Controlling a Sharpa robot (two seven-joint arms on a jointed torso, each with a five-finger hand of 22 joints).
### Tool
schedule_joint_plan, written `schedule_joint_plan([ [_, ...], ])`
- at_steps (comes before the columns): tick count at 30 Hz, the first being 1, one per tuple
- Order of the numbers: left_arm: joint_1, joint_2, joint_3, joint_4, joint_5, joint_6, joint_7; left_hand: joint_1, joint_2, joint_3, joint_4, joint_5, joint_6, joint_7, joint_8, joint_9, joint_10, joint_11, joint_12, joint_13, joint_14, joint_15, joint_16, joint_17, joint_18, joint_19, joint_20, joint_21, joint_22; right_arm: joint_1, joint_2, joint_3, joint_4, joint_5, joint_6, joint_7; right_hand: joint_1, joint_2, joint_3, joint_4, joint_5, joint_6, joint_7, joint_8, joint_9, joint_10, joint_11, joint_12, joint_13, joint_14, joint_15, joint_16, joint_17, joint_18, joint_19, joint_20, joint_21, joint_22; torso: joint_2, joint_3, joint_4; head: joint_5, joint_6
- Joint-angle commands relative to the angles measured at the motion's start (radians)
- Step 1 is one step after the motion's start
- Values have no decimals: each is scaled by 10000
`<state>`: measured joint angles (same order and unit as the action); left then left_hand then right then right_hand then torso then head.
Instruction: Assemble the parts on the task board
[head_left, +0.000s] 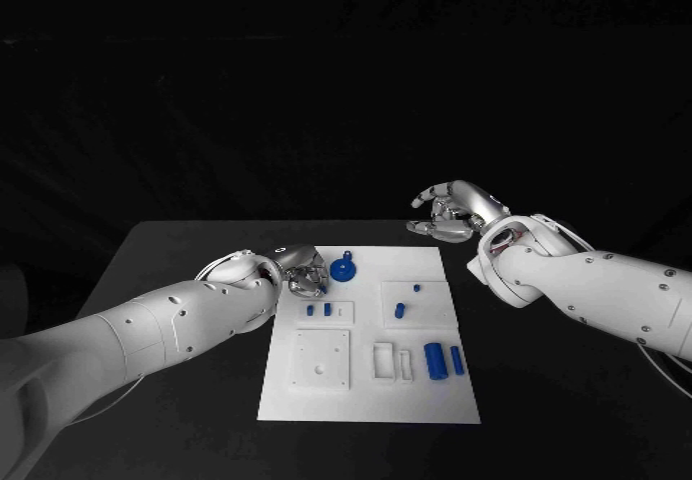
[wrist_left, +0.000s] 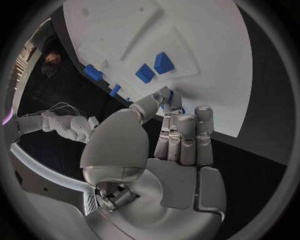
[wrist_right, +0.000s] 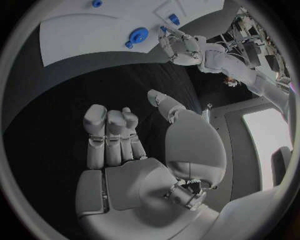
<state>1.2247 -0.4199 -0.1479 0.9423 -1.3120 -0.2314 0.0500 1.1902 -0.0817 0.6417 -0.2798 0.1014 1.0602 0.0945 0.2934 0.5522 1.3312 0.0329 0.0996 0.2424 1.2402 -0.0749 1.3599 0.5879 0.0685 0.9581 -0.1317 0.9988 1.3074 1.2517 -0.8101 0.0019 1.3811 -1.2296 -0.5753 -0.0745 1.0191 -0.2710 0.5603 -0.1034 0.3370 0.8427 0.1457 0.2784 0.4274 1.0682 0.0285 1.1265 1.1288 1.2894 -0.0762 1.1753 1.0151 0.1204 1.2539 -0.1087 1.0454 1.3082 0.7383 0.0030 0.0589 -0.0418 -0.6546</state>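
The white task board (head_left: 368, 395) lies in the middle of the black table. My left hand (head_left: 300, 272) is low over its far left corner, beside a round blue part (head_left: 343, 268). In the left wrist view the thumb and a finger of my left hand (wrist_left: 169, 135) pinch a small blue part (wrist_left: 169, 96) above the board (wrist_left: 206, 60). My right hand (head_left: 454, 212) hovers off the board past its far right corner, fingers loosely bent and holding nothing. The right wrist view shows that hand (wrist_right: 131, 145) over bare table, with the round blue part (wrist_right: 137, 35) ahead.
Two small blue pegs (head_left: 319, 309) stand near the left hand. Two more small parts (head_left: 400, 311) sit on a square plate, and two blue cylinders (head_left: 434, 355) lie at the board's right. A square white plate (head_left: 320, 358) is at the near left.
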Motion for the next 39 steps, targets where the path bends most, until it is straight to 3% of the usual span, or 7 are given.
schedule_joint_plan([
  [1,-91,75,-102,-16,-526,78,-92,17,63,26,-21,39,88,-3,25,-2,93,9,-29,-16,42,-40,-56,-17,387,18,-378,67,95,-2,-4,4,8,-58,93,82,-41,55,-37,35,30,66,18,23,-10,-154,47,-44,-12,80,-16,-50,-15,1414,11,-48,-48,33,0,-2,-1,-6,2],
  [9,-101,58,-138,-7,-335,-47,43,26,-12,34,-26,52,-61,54,-66,-51,3,44,-111,-52,7,-8,-99,-33,371,14,-386,56,92,-2,-13,4,-8,-58,112,84,-40,52,-38,33,29,64,18,22,-10,-155,48,-45,-15,80,-15,-53,-14,1414,12,-47,-51,34,-7,-7,4,-26,13],
  [15,-101,-35,-137,57,-164,-257,171,229,-398,15,-79,42,-815,335,-466,-239,-160,123,-249,-115,-43,67,-144,-43,357,-41,-352,19,92,-2,-27,4,-15,-58,109,82,-45,42,-43,32,28,58,20,19,-12,-161,49,-48,-20,77,-14,-58,-15,1414,9,-45,-55,34,-1,-10,11,-39,25],
  [19,-101,-97,-133,100,-33,-184,276,271,-534,-30,-65,36,-1237,384,-671,-345,-205,158,-283,-140,-77,103,-164,-46,354,-65,-312,-1,92,-2,-22,4,-21,-58,116,82,-48,40,-45,32,29,53,22,16,-14,-166,51,-52,-24,73,-13,-63,-16,1414,6,-44,-60,34,-4,-12,13,-40,27],
  [36,-101,-208,-119,-2,61,-454,151,271,-626,-97,-44,-42,-1579,408,-794,-441,-246,180,-296,-170,-97,124,-170,-43,369,-63,-286,-3,100,-3,-3,3,-74,-58,361,83,5,56,-24,-30,-67,24,31,3,-22,-235,61,-198,-167,-7,-1,-174,-51,1414,-77,-8,-159,20,5,-12,8,-24,55],
  [39,-98,-317,-104,13,185,-521,144,283,-646,-94,-45,-35,-1609,421,-799,-450,-275,188,-308,-180,-104,132,-178,-46,373,-65,-282,-10,97,-3,-5,2,-112,-53,960,107,32,49,18,-90,-219,-25,58,-15,-31,-329,80,-576,-521,-160,-1,-404,-169,1414,-257,95,-379,-45,-2,-9,13,-18,82],
])
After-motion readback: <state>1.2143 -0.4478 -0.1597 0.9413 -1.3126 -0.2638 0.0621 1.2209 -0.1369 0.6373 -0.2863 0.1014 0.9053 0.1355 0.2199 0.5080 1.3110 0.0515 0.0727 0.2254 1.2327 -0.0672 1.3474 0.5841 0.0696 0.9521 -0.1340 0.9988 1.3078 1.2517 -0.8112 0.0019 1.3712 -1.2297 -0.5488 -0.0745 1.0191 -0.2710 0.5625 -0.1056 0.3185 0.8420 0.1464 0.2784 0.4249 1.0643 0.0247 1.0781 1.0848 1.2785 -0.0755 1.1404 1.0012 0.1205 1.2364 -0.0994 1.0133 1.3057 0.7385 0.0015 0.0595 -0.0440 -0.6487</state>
